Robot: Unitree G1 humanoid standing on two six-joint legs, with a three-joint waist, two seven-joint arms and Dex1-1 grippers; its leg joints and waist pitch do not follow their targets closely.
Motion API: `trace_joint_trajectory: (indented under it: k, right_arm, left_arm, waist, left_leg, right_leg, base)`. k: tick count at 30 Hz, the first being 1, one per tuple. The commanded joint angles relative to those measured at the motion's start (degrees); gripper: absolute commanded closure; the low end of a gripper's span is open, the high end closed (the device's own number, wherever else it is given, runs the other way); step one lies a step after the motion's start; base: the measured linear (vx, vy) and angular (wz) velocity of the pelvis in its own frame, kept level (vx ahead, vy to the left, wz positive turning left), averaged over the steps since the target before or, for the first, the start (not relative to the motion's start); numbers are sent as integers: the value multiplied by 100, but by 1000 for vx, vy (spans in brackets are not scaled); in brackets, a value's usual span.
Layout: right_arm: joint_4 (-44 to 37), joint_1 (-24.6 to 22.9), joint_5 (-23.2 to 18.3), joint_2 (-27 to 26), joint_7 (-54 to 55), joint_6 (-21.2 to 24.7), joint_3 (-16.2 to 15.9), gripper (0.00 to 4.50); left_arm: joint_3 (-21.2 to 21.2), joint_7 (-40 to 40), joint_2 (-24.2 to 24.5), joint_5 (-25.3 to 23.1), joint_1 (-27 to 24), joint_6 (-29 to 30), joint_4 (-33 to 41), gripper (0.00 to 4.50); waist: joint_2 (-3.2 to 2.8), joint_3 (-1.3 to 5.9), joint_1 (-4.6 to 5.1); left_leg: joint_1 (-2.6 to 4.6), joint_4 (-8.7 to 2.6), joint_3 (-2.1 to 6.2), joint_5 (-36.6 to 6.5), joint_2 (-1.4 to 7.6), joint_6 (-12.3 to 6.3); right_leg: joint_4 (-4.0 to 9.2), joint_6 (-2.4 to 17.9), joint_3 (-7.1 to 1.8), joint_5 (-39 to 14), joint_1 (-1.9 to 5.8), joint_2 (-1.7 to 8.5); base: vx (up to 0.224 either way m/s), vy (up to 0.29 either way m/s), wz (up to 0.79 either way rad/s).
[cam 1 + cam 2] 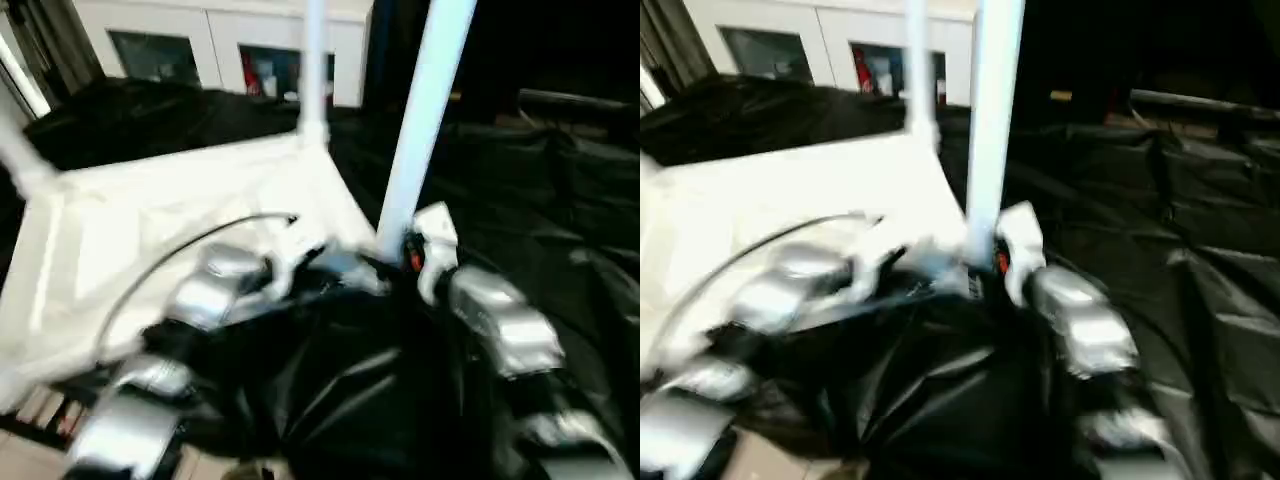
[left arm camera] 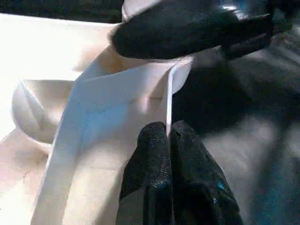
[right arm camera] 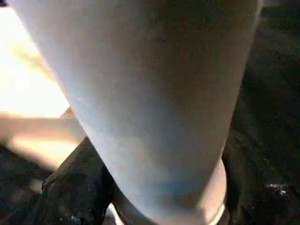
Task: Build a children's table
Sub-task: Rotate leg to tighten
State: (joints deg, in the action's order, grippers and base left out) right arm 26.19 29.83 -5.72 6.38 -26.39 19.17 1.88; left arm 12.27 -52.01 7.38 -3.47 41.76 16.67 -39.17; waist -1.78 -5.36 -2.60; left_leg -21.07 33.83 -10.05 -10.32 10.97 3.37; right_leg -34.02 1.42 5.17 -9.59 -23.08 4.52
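The children's table lies upside down on black sheeting, its white underside (image 1: 170, 210) facing up at me. A white leg (image 1: 425, 120) stands in the near right corner socket, another leg (image 1: 314, 70) rises at the far corner, and a third leg (image 1: 18, 155) slants up at the left. My left gripper (image 2: 168, 133) is shut on the thin upright rim (image 2: 169, 93) of the top near that corner. My right gripper (image 1: 415, 255) sits at the base of the near leg (image 3: 154, 93), which looms right in front of its wrist camera.
Black sheeting (image 1: 560, 200) covers the ground to the right and in front. White cabinets (image 1: 210, 45) with glass doors stand at the back. A black cable (image 1: 180, 250) arcs over my left forearm.
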Motion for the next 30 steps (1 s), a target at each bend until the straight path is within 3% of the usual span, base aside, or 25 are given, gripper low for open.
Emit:
trace_joint_trajectory:
  k: [1,2,3,4,5,6,10,12,16,19,25,30]
  right_arm:
    - [250,32,-92,-477,86,117,-359,178]
    - [255,52,-84,-565,61,52,-397,178]
    - [250,67,-161,-672,-26,14,-384,143]
    - [227,68,-213,-740,-98,-18,-381,143]
    - [210,72,-253,-789,-155,-35,-370,108]
    - [166,62,-279,-789,-239,-22,-374,108]
    - [19,11,-290,-592,-622,-47,-521,72]
    - [-120,-37,-310,-416,-932,-57,-627,57]
    - [-666,-259,-477,201,-2058,62,-891,57]
    - [-1001,-407,-555,653,-2736,91,-1073,57]
    - [-1412,-609,-672,1344,-3831,176,-1293,57]
    - [-1579,-659,-733,1611,-4267,236,-1430,71]
  left_arm:
    - [19,427,-446,181,273,-37,-35,450]
    - [10,483,-510,198,296,-23,-36,450]
    - [-4,534,-575,190,313,-82,-48,450]
    - [-3,520,-606,184,319,-124,-49,450]
    - [12,478,-617,160,318,-167,-60,450]
    - [28,395,-596,150,299,-223,-60,450]
    - [132,-8,-450,169,193,-357,25,450]
    - [187,-222,-347,212,115,-342,145,450]
    - [329,-946,-27,341,-70,-443,444,450]
    - [396,-1492,198,454,-201,-527,671,450]
    - [451,-2220,553,539,-327,-542,852,450]
    - [523,-2559,752,601,-402,-402,1030,450]
  waist:
    - [56,431,6]
    - [56,431,6]
    - [46,452,-12]
    - [55,454,-16]
    - [56,453,-18]
    - [49,453,-25]
    - [59,427,-17]
    - [60,427,-22]
    - [75,443,-26]
    - [67,439,-50]
    - [59,406,-123]
    - [60,426,-154]
  left_leg:
    - [61,-401,58,-1086,183,-210]
    - [61,-401,58,-1086,183,-210]
    - [29,-387,56,-879,178,-328]
    - [27,-382,51,-792,179,-401]
    - [22,-382,50,-762,180,-429]
    - [22,-384,53,-735,184,-463]
    - [38,-403,56,-992,189,-412]
    - [30,-405,61,-1004,193,-428]
    - [5,-391,59,-767,206,-586]
    - [7,-380,45,-772,223,-673]
    - [59,-409,49,-1143,252,-469]
    - [45,-400,47,-1017,259,-488]
  right_leg:
    - [470,1161,-317,-1647,288,414]
    - [470,1161,-317,-1647,288,414]
    - [431,1219,-320,-1318,318,415]
    - [418,1258,-318,-1148,320,407]
    - [411,1277,-318,-1097,326,410]
    - [407,1303,-312,-1071,332,411]
    - [462,1204,-308,-1547,323,423]
    - [461,1177,-311,-1545,331,422]
    - [398,1306,-316,-1048,369,411]
    - [390,1398,-314,-1012,347,416]
    - [450,1255,-316,-1681,301,424]
    - [418,1292,-324,-1480,304,426]
  base:
    - [0,0,0]
    - [0,0,0]
    - [0,0,0]
    - [0,0,0]
    - [0,0,0]
    - [0,0,0]
    - [0,0,0]
    - [0,0,0]
    - [0,0,0]
    - [0,0,0]
    - [0,0,0]
    - [0,0,0]
